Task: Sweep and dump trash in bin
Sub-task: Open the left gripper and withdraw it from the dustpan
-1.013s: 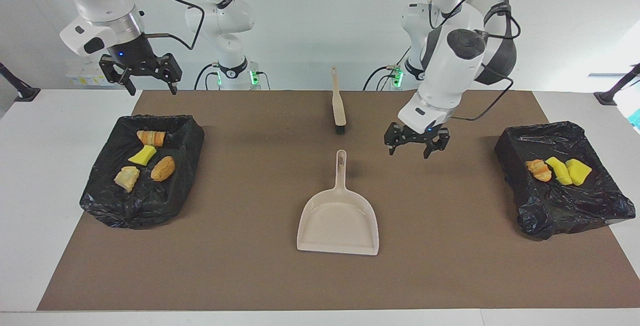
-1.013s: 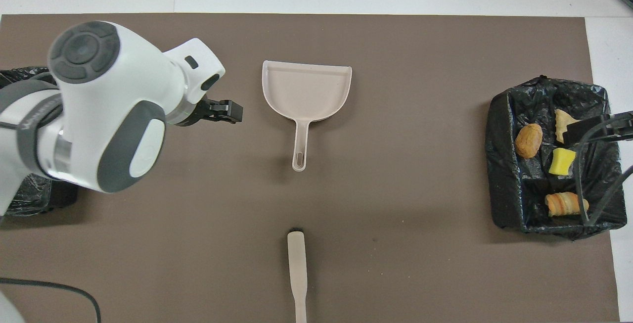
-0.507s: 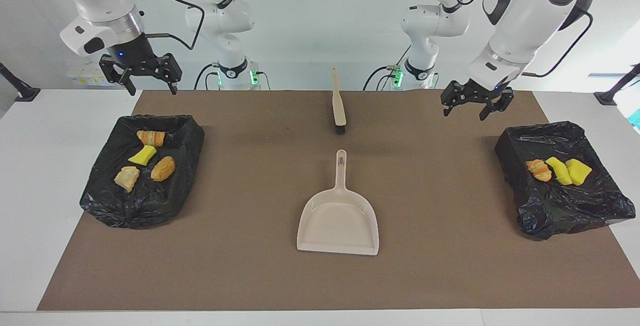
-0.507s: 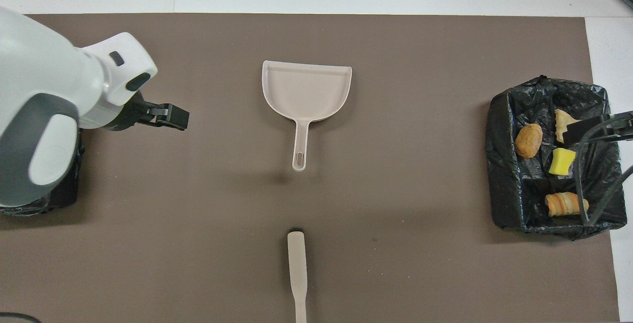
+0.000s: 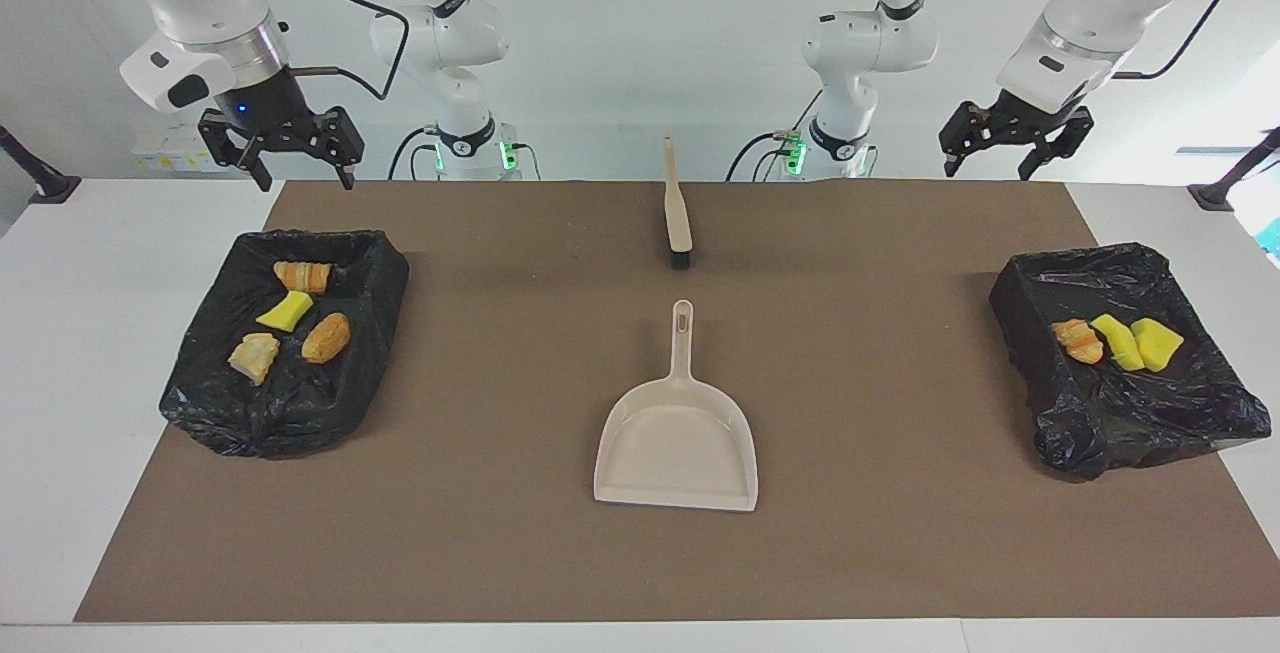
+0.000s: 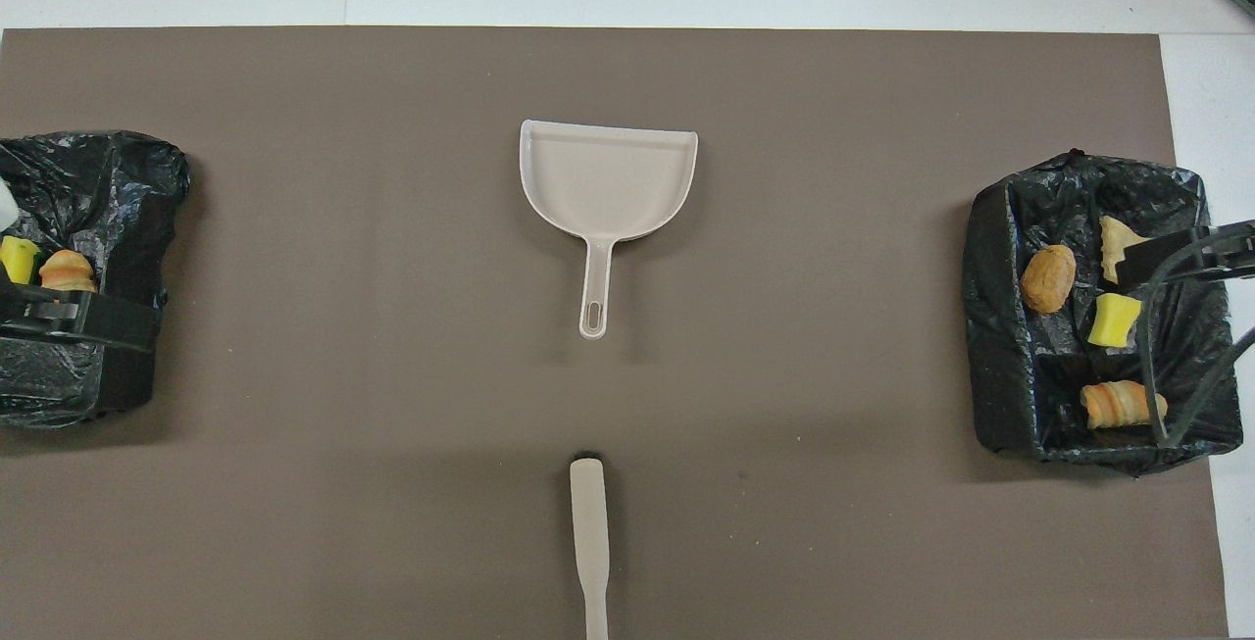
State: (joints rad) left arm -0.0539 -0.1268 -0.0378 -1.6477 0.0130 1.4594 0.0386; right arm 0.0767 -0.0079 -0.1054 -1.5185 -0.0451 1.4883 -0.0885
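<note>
1. Comparing with a second ago: the left gripper [image 5: 1012, 145], then lower over the brown mat [image 5: 900, 553] beside the dustpan's handle, now hangs raised by the left arm's bin, jaws open and empty. The right gripper [image 5: 282, 145] stands as before, raised by the right arm's bin, jaws open, holding nothing. Brush, dustpan, bins and scraps have not moved.

2. Views: the facing view shows both grippers whole and all three scraps in the left arm's bin; the overhead view shows only gripper tips at its side edges, and there only two of those three scraps are seen, the bin being cut by the frame.

3. Count, nearest the robots first:
- One beige hand brush with black bristles [image 5: 677, 211], lying at the mat's middle, handle toward the robots.
- Two bins lined with crumpled black plastic bags, one at the right arm's end [image 5: 375, 278], one at the left arm's end [image 5: 1030, 278].
- Trash, seven pieces, all in the bins: four at the right arm's end, an orange-brown striped lump [image 5: 302, 276], a yellow sponge wedge [image 5: 285, 311], a tan bread-like lump [image 5: 326, 337], a pale bread-like lump [image 5: 254, 356]; three at the left arm's end, an orange-brown lump [image 5: 1078, 340] and two yellow sponge pieces [image 5: 1117, 341] [image 5: 1157, 343].
- One beige plastic dustpan [image 5: 677, 438], empty, farther from the robots than the brush, handle pointing toward it.
</note>
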